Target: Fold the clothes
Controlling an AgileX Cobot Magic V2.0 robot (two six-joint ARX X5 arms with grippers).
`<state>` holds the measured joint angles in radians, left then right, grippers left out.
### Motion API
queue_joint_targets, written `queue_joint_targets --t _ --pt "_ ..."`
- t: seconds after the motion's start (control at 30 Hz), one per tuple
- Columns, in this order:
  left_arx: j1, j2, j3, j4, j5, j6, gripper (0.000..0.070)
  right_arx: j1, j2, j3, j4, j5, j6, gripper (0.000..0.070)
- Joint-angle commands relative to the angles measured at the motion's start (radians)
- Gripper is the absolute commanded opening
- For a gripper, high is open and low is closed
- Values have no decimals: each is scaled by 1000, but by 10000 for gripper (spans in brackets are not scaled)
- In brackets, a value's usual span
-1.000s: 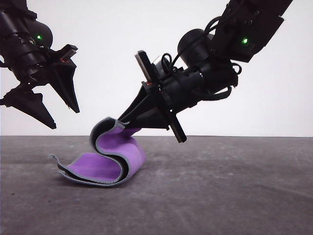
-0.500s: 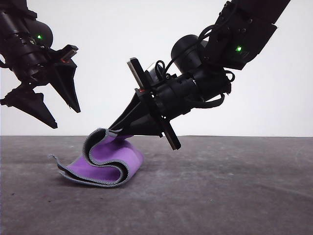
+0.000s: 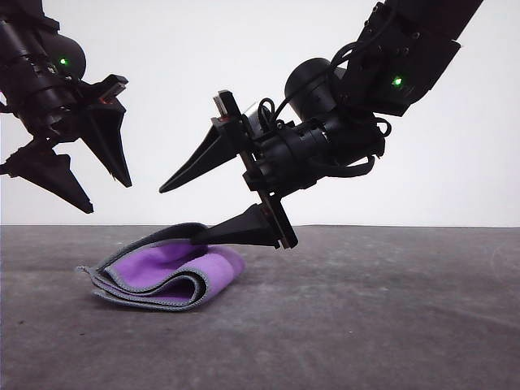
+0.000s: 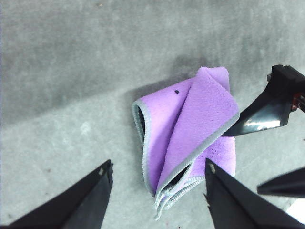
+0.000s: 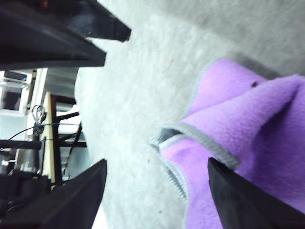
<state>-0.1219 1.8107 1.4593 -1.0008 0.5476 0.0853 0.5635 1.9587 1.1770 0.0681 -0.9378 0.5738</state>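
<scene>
Since half a second ago the right gripper (image 3: 180,213) has spread its fingers and let go; the purple cloth (image 3: 166,275) has dropped into a layered fold on the table (image 3: 366,309), its lower fingertip still under the top flap. Left gripper (image 3: 106,193) hangs open, up and clear. Fold looks placed.

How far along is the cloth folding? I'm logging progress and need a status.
Done: the cloth lies on the table doubled over in loose layers, purple face up. In hand: nothing; the right gripper is open at the cloth, its lower finger still under the top layer, and the left gripper hangs open to the side. Left: the layers look uneven, so probably tidying or another fold.
</scene>
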Motion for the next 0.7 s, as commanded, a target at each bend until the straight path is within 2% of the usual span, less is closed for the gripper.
queue_joint_targets --t 0.0,0.07,0.13,0.33,0.43,0.57,0.67 --pt "0 5 19 2 -1 -4 371 6 28 11 9 -15 -8 431" --pt "0 5 19 3 -1 -4 370 -2 27 17 8 -32 -8 444" --pt "0 5 19 3 -1 -3 370 -11 27 27 6 -33 -8 497" --pt "4 5 19 3 -1 -3 370 -31 27 50 6 -31 -27 503" --pt "8 5 19 12 -1 2 371 -57 22 77 -7 -32 -33 546" --pt "19 3 19 26 -2 4 452 -96 -2 123 -90 -31 -108 614" --pt "26 -14 19 31 -21 5 481 -131 -54 139 -165 5 -186 622"
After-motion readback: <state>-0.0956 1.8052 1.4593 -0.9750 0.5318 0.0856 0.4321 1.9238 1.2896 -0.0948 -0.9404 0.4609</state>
